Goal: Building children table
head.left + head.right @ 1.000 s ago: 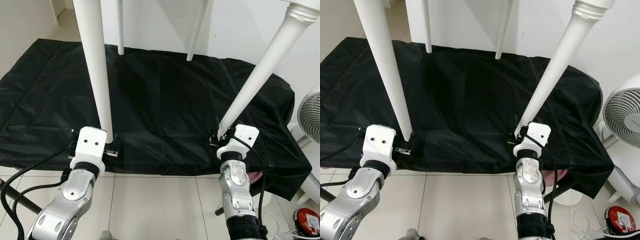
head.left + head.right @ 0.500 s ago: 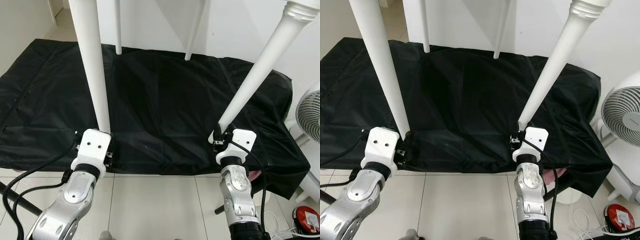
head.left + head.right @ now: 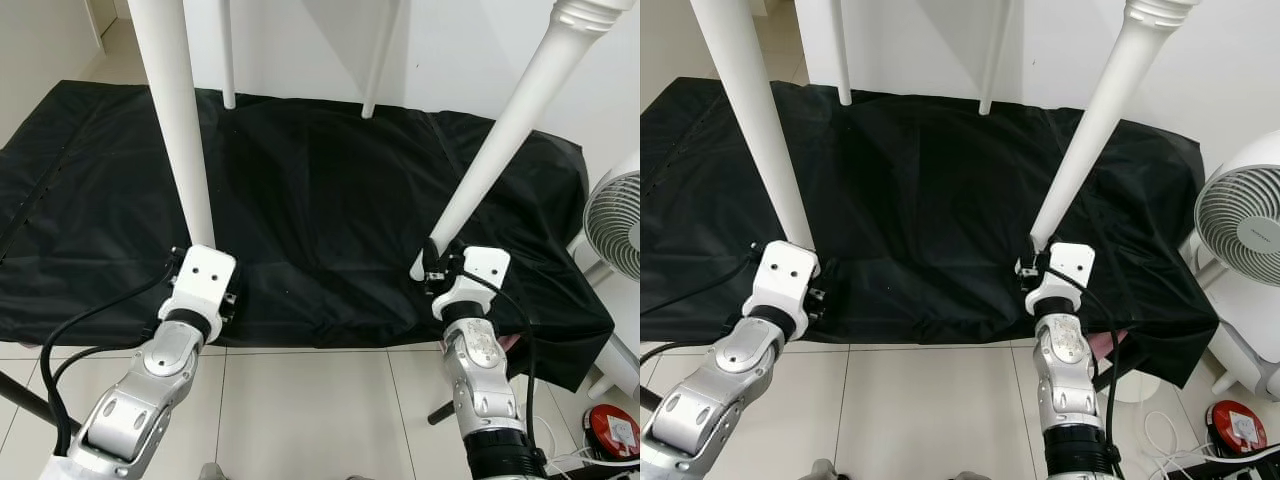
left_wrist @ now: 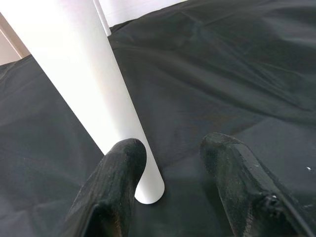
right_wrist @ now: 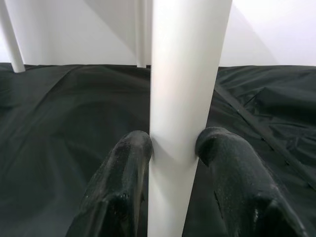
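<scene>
The white children's table stands on a black cloth (image 3: pixel 320 190). Its near-left leg (image 3: pixel 180 130) and near-right leg (image 3: pixel 500 130) rise in front of me, and two far legs (image 3: pixel 227 60) stand by the wall. My left gripper (image 4: pixel 170 148) is open at the near-left leg's foot (image 4: pixel 148 190). The foot rests on the cloth against one finger (image 4: pixel 123 163), and the other finger stands apart from it. My right gripper (image 5: pixel 173 140) is shut on the near-right leg (image 5: pixel 185 74) just above its foot, which rests on the cloth.
A white fan (image 3: pixel 612 225) stands to the right of the cloth, with a red object (image 3: pixel 612 430) on the floor near it. Pale floor tiles (image 3: pixel 310 400) lie between me and the cloth's front edge. Black cables trail from my left arm.
The camera has shifted a little. My left wrist has moved right and now sits directly in front of the near-left leg's foot. The right gripper keeps its hold on its leg.
</scene>
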`<state>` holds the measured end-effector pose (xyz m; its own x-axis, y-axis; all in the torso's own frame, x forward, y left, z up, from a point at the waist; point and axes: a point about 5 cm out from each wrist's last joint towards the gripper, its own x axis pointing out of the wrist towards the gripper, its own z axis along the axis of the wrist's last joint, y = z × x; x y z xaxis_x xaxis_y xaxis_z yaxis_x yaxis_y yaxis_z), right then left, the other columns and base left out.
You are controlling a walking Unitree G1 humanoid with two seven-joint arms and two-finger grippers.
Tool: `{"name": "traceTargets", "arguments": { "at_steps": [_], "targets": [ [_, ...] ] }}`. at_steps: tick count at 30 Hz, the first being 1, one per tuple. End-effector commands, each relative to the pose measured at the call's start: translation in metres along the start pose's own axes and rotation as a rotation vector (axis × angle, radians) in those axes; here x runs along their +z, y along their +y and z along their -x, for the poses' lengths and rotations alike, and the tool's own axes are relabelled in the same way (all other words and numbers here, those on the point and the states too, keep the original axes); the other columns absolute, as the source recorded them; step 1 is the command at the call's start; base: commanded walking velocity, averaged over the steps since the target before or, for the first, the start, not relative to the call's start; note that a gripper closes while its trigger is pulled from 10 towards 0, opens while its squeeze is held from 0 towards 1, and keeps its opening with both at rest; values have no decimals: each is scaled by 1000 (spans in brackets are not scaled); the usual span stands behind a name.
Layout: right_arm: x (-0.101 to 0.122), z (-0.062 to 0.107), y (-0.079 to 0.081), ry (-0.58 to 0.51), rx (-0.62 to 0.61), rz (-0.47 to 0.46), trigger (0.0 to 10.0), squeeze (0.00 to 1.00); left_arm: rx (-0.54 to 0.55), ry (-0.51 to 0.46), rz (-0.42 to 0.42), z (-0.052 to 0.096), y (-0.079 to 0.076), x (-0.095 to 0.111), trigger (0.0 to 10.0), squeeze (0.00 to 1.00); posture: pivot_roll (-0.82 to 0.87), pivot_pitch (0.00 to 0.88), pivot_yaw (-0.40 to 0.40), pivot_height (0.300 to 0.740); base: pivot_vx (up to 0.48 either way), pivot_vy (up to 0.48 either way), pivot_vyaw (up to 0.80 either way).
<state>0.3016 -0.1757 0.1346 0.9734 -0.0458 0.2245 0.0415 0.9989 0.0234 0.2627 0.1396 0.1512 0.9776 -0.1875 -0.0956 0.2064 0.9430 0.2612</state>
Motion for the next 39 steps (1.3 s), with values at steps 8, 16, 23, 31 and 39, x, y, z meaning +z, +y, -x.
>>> {"name": "traceTargets", "arguments": {
  "at_steps": [8, 16, 23, 31, 39],
  "targets": [
    [14, -8, -7, -59, -7, 15, 10000, 0, -87, -85, 11, -8, -3, 11, 10000, 0, -2, 43, -69, 740, 0, 0, 0],
    [6, 16, 4, -52, 52, 58, 10000, 0, -264, -169, 68, 18, -21, 14, 10000, 0, 4, 40, -73, 740, 0, 0, 0],
    [-8, 39, 15, -34, 163, 111, 10000, 0, -354, -223, 92, 33, -28, 9, 10000, 0, 12, 35, -73, 740, 0, 0, 0],
    [-27, 64, 13, 39, 344, 139, 10000, 0, -436, -239, 25, 49, -31, -13, 10000, 0, 12, 27, -69, 740, 0, 0, 0],
    [-49, 84, 19, 133, 643, 167, 10000, 0, -565, -224, -16, 63, -34, -39, 10000, 0, 11, 7, -62, 740, 0, 0, 0]
  ]
}}
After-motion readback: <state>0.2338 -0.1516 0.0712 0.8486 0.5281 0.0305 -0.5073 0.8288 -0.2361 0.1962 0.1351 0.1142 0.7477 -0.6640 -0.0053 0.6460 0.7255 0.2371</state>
